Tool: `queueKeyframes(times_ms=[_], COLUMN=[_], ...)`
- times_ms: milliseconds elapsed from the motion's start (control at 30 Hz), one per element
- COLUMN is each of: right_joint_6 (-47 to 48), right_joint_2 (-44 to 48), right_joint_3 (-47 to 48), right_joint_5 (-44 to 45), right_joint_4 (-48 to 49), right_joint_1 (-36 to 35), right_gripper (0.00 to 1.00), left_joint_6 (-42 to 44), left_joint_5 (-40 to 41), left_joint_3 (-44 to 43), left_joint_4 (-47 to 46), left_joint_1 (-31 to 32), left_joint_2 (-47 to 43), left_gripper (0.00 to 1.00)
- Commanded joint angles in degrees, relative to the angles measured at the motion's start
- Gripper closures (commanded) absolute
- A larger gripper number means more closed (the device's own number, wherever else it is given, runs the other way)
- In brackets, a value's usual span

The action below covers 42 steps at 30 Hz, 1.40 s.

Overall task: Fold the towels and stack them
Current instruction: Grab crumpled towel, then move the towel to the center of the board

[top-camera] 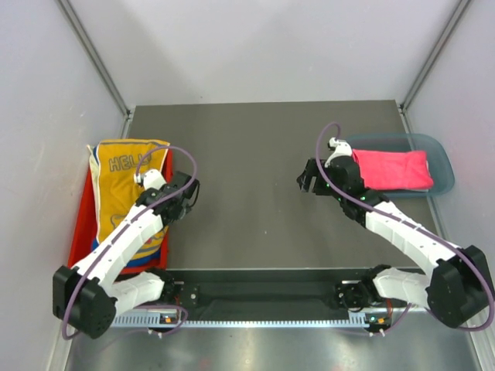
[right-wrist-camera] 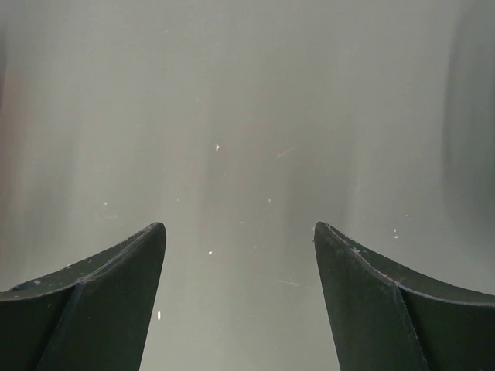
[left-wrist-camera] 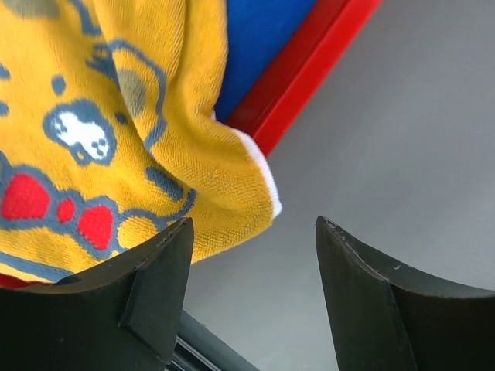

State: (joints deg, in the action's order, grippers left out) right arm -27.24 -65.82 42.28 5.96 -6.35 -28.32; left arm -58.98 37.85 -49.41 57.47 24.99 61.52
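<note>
Only from the top camera: hot pink towel point(top-camera: 393, 168) lying flat in the teal bin point(top-camera: 442, 174) at the far right, right gripper point(top-camera: 308, 184) just left of it over bare table point(top-camera: 247, 147). Same view, left side: yellow HELLO towel point(top-camera: 124, 182) draped over the red tray point(top-camera: 80, 236), left gripper point(top-camera: 188, 197) by the tray's inner edge. Much clearer from the left wrist: royal blue towel point(left-wrist-camera: 259, 39) tucked under the yellow one, a yellow corner spilling over the red rim onto the table. Both sets of jaws spread apart, gripping nothing. Right wrist view: nothing but grey table with faint specks. Dull grey, metal-looking surface, plain pale walls on three sides.
</note>
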Motion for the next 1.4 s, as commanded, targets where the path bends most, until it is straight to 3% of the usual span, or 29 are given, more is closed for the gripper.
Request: queueKeyframes(times_ms=[0,433,533,567,667,700,833,933,1067,1200,1367], right_joint_6=[0.26,1.32,1.06,1.14,1.05,1.05,1.40,1.67,2.19,3.34,5.09], right_joint_2=[2.63,5.88,6.23,6.23,6.50,6.67,7.55,7.46,6.41,4.65,0.97], right_joint_3=[-0.88,-2.47,-2.56,-2.47,-2.38,-2.29,-1.07,0.08,2.89,5.70,10.71], right_joint_5=[-2.09,-2.88,-3.32,-3.49,-3.58,-3.58,-3.06,-2.36,-1.21,0.72,2.93], right_joint_4=[3.89,3.36,3.36,3.45,3.10,2.92,2.22,1.52,0.64,-0.68,-3.67], right_joint_1=[-0.43,-0.42,-0.42,-0.34,-0.34,-0.42,-0.42,-0.42,-0.42,-0.34,1.59], right_gripper=[0.23,0.22,0.22,0.22,0.22,0.22,0.22,0.22,0.22,0.22,0.20], left_joint_6=[-5.35,-6.67,-5.72,-5.36,-0.27,1.22,12.00,19.83,23.29,24.44,23.56], left_joint_5=[1.35,2.06,1.45,1.27,0.65,0.91,-0.75,-7.68,-14.90,-13.59,-12.27], left_joint_3=[0.89,3.26,3.79,3.71,1.43,-1.45,-11.13,-18.69,-28.97,-40.12,-47.18], left_joint_4=[1.15,-0.69,-1.92,-2.19,-3.51,-3.51,-3.94,-7.80,-8.17,-6.06,-5.79], left_joint_1=[-0.30,-1.26,-1.61,-1.70,-2.14,-2.23,-2.23,-2.23,-1.44,8.01,18.58], left_joint_2=[2.19,3.35,3.52,3.44,3.26,3.52,4.31,5.10,10.88,17.57,25.92], left_gripper=[0.32,0.49,0.60,0.71,0.88,0.99,1.00,1.00,1.00,1.00,1.00])
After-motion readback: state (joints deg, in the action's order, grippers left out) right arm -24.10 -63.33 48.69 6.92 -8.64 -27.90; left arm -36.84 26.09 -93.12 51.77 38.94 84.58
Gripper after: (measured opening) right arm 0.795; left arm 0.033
